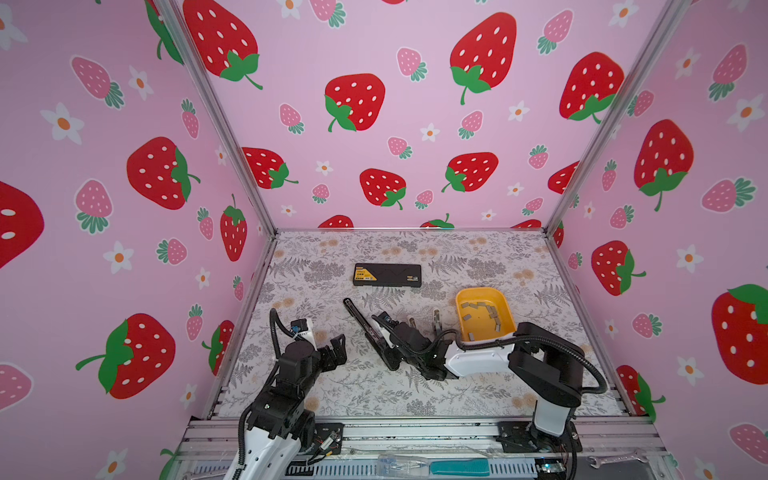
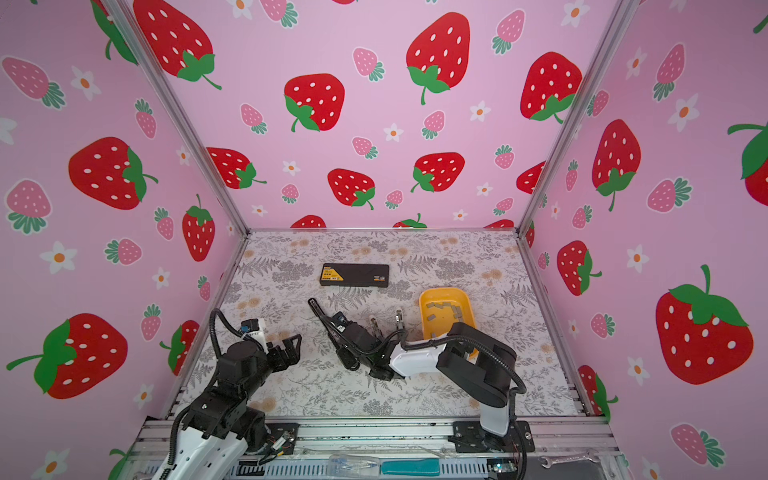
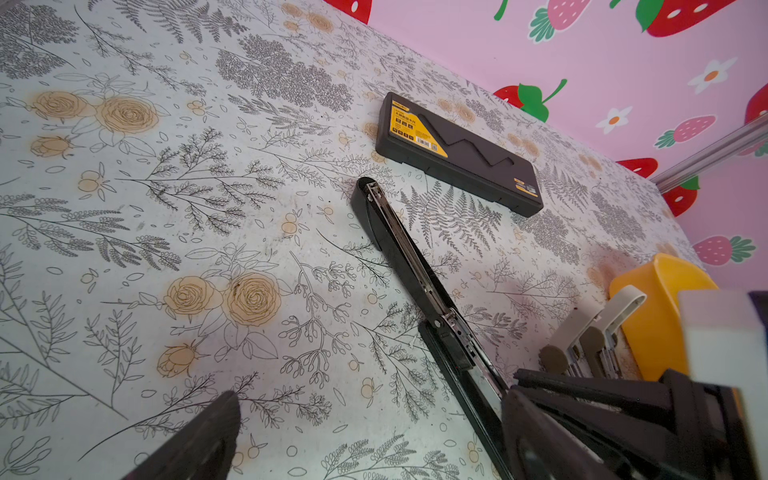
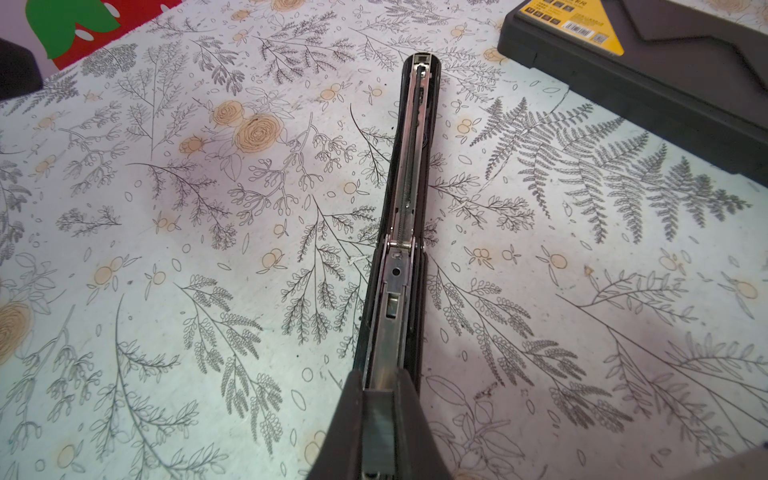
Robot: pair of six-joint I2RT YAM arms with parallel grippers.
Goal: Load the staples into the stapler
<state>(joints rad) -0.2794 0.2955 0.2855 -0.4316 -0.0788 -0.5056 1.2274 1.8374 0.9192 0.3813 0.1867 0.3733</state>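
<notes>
A long black stapler [image 1: 361, 322] [image 4: 409, 174] lies opened flat at mid-table, its metal channel facing up. My right gripper [image 4: 379, 388] [image 1: 384, 349] hangs over the channel's near half, shut on a short grey strip of staples [image 4: 377, 419]. I cannot tell whether the strip touches the channel. More staples [image 1: 482, 309] lie loose in a yellow tray [image 1: 461, 299] to the right. My left gripper [image 3: 370, 436] [image 1: 338, 351] is open and holds nothing, just left of the stapler.
Two small whitish staplers [image 1: 436, 318] [image 3: 582, 336] stand between the black stapler and the tray. A flat black case [image 1: 387, 274] with a yellow label lies behind them. Pink strawberry walls close in the table on three sides.
</notes>
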